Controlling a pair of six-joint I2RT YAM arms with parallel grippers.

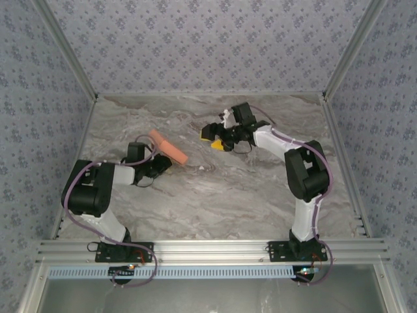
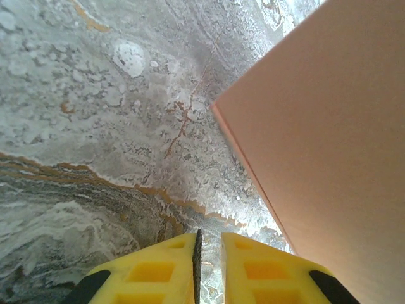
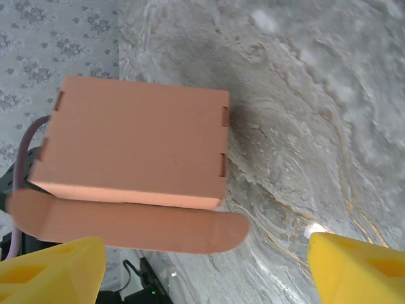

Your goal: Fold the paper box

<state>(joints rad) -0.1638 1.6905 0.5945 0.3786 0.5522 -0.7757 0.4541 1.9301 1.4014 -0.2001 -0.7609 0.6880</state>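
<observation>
Cardboard, salmon-orange and matte: the paper box (image 1: pixel 168 147), a flat rectangular form with slotted tabs along one edge and one long round-cornered flap (image 3: pixel 126 231) hanging open, sat just beside the left jaws, over the grey marbled tabletop (image 1: pixel 215 195). Left jaws, yellow, were pressed almost together, nothing seen between them. Right jaws, apart from the box on its other side, stood spread wide.

Left pincer (image 2: pixel 209 240) nearly closed, right pincer (image 3: pixel 204 250) spread
</observation>
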